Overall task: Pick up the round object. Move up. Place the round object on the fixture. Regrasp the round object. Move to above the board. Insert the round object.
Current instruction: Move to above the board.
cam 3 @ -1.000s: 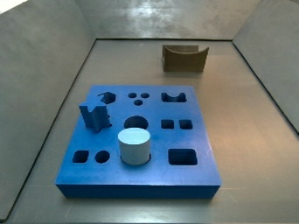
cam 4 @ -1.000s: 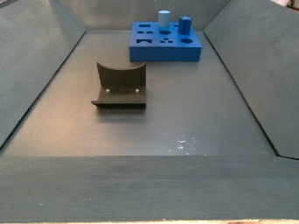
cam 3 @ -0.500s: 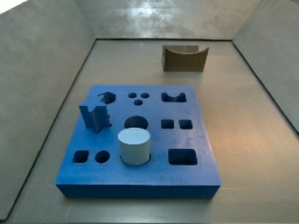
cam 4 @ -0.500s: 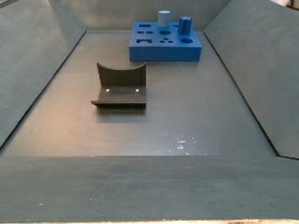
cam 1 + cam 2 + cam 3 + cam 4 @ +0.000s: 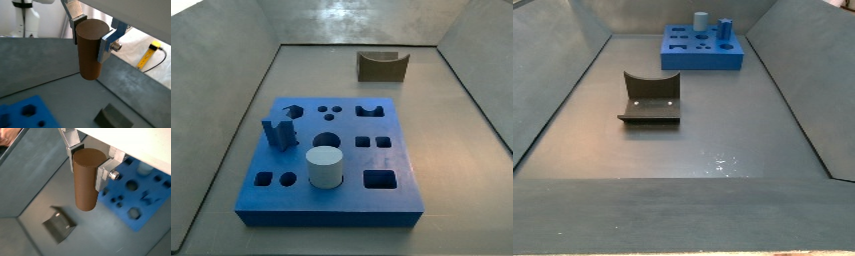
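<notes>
1. The gripper (image 5: 92, 31) hangs high above the floor and outside both side views; only the wrist views show it, with the silver fingers (image 5: 103, 174) on either side of the round object (image 5: 90, 49).

2. The jaws are clamped on the round object near its upper end, so most of the brown cylinder (image 5: 85, 180) hangs free below the pads, tilted well off vertical.

3. In both side views the fixture (image 5: 381, 66) stands empty on the floor, well apart from the board (image 5: 334, 155) — its curved notch (image 5: 651, 86) holds nothing.

4. The board carries a pale cylinder (image 5: 325, 167) and a dark blue upright piece (image 5: 278, 133); several round, square and oval holes are open.

5. Judged from this, the pick-up and lift look done, and placing the peg on the fixture comes next.

6. Handling: the peg looks rigid and smooth-sided, probably light for its size, and not fragile. A smooth round side offers flat pads only narrow contact, so it could turn or slip down if the grip loosens.

7. With the hold so near the top, the long free end may swing on a sideways knock — a slow descent into the notch seems wise.

8. For the regrasp, a hold around the cylinder's side would be needed, leaving the leading end bare to enter a hole.
</notes>
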Controlling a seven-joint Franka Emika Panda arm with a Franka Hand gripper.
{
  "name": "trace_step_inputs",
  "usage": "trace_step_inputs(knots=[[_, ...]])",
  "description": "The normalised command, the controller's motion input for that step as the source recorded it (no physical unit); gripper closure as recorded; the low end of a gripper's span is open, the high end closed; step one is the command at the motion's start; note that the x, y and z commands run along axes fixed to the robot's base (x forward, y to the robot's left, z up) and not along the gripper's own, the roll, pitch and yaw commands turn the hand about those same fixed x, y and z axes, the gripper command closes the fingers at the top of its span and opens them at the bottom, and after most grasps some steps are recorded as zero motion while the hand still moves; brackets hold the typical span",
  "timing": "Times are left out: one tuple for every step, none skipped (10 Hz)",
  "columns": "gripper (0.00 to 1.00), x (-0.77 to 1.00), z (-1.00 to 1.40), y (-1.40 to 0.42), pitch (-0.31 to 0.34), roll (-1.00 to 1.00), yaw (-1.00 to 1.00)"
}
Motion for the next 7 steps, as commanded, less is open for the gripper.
trace_step_inputs(knots=[[1.0,-0.18,0.02,-0.35,-0.016,-1.0,-0.12],[1.0,-0.11,0.02,-0.09,-0.016,-1.0,-0.11],[1.0,-0.09,0.01,0.01,-0.021,-1.0,-0.11],[1.0,-0.08,0.0,0.04,-0.026,-1.0,-0.1],[1.0,-0.08,0.01,0.04,-0.034,-1.0,-0.09],[1.0,-0.07,0.0,0.04,-0.039,-1.0,-0.09],[1.0,-0.06,0.0,0.04,-0.042,-1.0,-0.08]])
